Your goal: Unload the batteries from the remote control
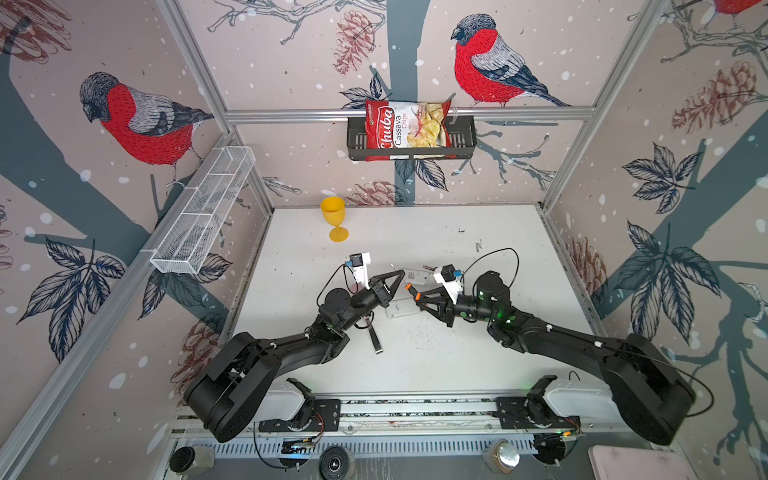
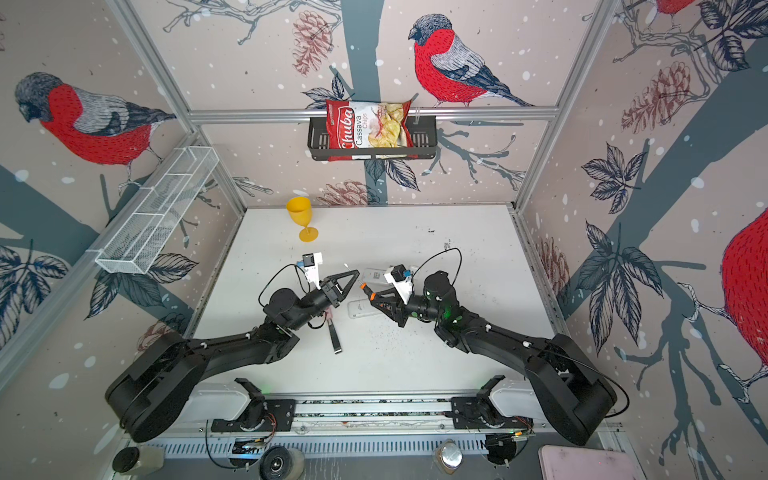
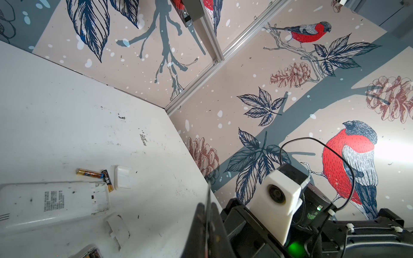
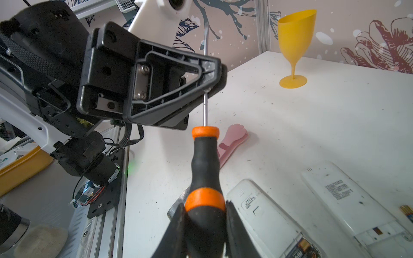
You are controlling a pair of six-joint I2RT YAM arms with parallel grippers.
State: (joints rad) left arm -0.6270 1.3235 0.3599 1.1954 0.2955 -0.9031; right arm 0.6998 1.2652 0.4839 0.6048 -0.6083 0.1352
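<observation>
Two white remotes lie face down mid-table: one with batteries in its open compartment, the other with an empty bay. Two loose batteries rest beside the second remote. My right gripper is shut on the handle of an orange-and-black screwdriver, held above the remotes. My left gripper is shut on the screwdriver's thin metal shaft. In both top views the two grippers meet tip to tip over the remotes.
Two white battery covers lie by the remotes. A pink flat tool and a black tool lie under the left arm. A yellow goblet stands at the back. On the walls hang a wire basket and a chip bag.
</observation>
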